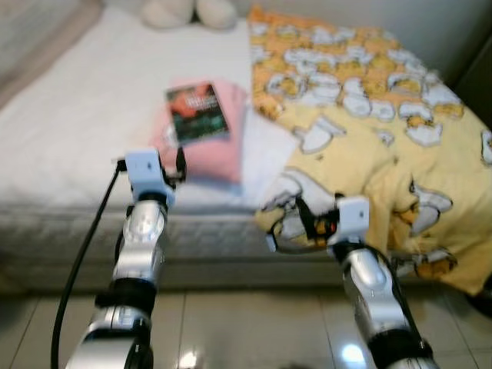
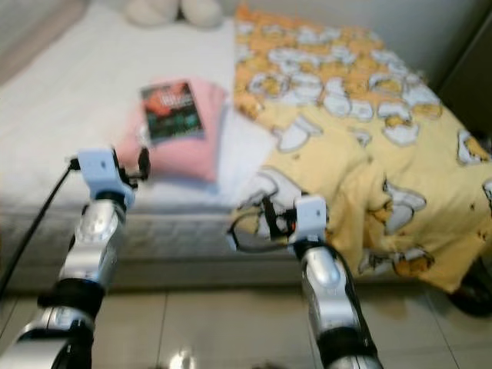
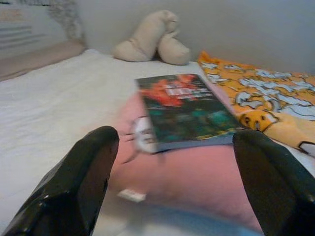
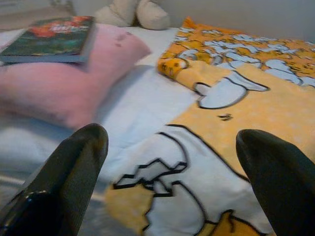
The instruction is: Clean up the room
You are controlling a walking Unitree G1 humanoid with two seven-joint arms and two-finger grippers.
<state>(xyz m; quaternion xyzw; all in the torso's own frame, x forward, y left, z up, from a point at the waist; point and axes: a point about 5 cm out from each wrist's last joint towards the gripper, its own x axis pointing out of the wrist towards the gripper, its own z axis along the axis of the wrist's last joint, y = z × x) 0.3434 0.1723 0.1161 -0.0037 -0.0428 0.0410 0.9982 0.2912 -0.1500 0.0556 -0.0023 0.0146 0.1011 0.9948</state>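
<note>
A dark book (image 1: 197,112) with a red and green cover lies on a pink pillow (image 1: 209,150) on the white bed (image 1: 84,108). My left gripper (image 3: 179,184) is open, held just before the pillow's near edge, with the book (image 3: 184,111) beyond its fingers. A yellow blanket (image 1: 369,123) with cartoon eggs covers the bed's right side and hangs over the front edge. My right gripper (image 4: 172,189) is open above the blanket's (image 4: 236,128) near corner. Nothing is between either pair of fingers.
A beige plush toy (image 1: 188,11) rests at the head of the bed by the wall. The mattress front (image 1: 92,231) drops to a glossy tiled floor (image 1: 246,323). A black cable (image 1: 84,246) trails along my left arm.
</note>
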